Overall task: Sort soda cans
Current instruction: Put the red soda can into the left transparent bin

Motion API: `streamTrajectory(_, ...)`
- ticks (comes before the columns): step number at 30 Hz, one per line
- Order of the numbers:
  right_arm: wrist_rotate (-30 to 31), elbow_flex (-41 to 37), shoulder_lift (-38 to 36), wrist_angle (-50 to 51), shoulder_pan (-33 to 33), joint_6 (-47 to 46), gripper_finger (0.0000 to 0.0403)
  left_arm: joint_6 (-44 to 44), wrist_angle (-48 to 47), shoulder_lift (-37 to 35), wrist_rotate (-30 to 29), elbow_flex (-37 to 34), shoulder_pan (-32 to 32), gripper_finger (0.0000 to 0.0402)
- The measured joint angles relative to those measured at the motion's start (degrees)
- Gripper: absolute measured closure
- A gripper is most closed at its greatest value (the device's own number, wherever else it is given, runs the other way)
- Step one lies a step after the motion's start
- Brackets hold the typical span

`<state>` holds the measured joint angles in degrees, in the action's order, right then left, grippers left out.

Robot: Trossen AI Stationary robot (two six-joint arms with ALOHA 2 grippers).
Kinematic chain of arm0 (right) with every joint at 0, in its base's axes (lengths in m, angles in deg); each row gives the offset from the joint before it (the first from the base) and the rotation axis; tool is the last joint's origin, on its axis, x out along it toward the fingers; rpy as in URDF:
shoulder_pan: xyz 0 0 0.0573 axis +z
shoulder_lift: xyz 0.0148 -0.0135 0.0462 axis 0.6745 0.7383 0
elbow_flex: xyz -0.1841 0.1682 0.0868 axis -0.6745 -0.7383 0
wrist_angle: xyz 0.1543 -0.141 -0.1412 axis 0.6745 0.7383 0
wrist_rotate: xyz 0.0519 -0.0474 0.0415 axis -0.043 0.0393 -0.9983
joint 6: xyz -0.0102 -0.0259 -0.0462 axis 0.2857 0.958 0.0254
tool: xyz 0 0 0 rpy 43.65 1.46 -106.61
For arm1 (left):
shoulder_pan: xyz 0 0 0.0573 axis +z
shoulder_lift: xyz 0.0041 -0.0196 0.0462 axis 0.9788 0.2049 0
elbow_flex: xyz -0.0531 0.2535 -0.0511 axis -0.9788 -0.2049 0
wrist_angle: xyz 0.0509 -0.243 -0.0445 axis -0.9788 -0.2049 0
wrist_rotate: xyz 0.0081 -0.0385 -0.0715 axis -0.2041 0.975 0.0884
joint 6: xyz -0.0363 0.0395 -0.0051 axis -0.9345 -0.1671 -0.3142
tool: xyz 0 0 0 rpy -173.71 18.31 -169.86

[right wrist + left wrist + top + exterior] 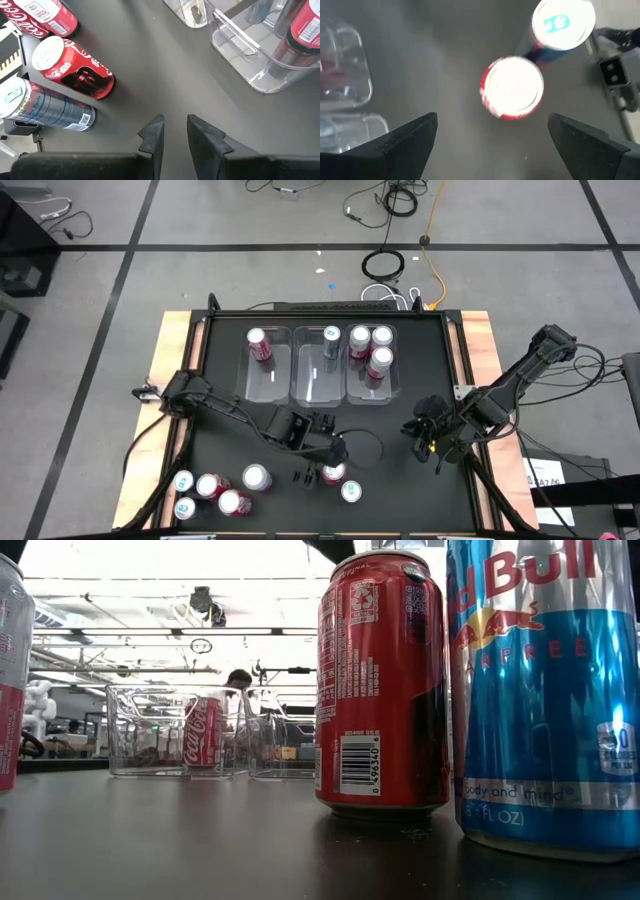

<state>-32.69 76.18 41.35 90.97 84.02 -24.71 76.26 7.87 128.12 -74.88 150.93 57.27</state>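
Observation:
Two loose soda cans stand near the table's front middle: a red one [333, 472] [512, 87] and a blue one [351, 491] [563, 24]. My left gripper [325, 463] [492, 145] hangs open just above the red can, pointing steeply down, a finger off to each side of its silver top and touching nothing. Several more cans [215, 492] stand at the front left. Three clear bins [318, 385] at the far middle hold a red can [259, 343], a blue can [331, 345] and three pink cans [370, 348]. My right gripper [420, 426] [174, 132] waits at the right, shut but for a narrow gap, with nothing in it.
In the low view the red can [383, 680] and the blue can [545, 690] stand close to the low camera at the front edge. A raised frame [455, 380] borders the black table top. Bare table lies between the bins and the front cans.

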Motion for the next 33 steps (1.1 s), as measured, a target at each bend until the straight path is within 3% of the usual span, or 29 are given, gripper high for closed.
streamTrajectory(7, 0.0, 0.0, 0.0, 0.0, 0.0, 0.0, 0.0328, 0.1, 5.5, 0.7, 0.0, 0.0, -1.0, 0.0013)
streamTrajectory(33, -0.3, 0.0, 0.0, 0.0, 0.0, 0.0, 0.0328, 1.4, 5.8, 10.8, -0.3, -0.1, -2.4, 0.0013)
